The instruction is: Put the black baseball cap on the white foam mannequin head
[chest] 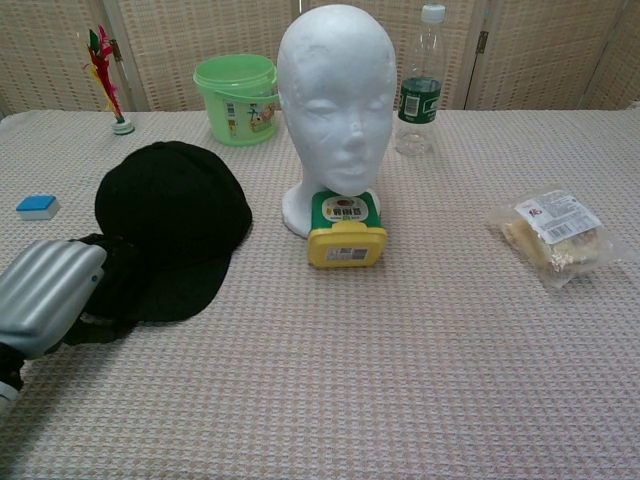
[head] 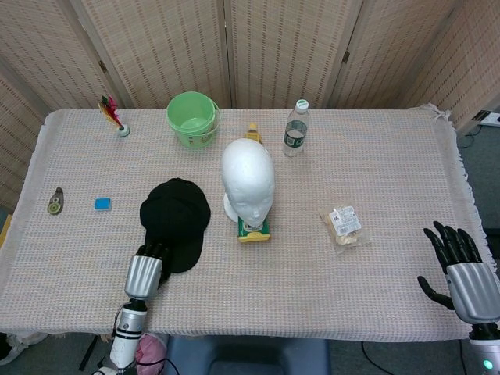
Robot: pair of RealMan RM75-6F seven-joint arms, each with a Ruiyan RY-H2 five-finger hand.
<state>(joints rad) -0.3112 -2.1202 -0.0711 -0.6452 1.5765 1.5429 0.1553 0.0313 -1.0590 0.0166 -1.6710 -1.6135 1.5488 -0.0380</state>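
The black baseball cap (head: 175, 219) (chest: 170, 225) lies flat on the cloth, left of the white foam mannequin head (head: 248, 181) (chest: 335, 100), which stands upright and bare. My left hand (head: 144, 272) (chest: 45, 297) is at the cap's near edge, its dark fingers closed over the brim; black on black hides the exact grip. My right hand (head: 457, 266) hovers at the table's near right corner with fingers spread and nothing in it; only the head view shows it.
A yellow-green tub (head: 253, 229) (chest: 346, 230) sits against the front of the mannequin's base. A green bucket (head: 192, 117), a water bottle (head: 294, 129) and a shuttlecock (head: 113, 116) stand at the back. A snack packet (head: 344, 223) lies right, a blue block (head: 102, 204) left.
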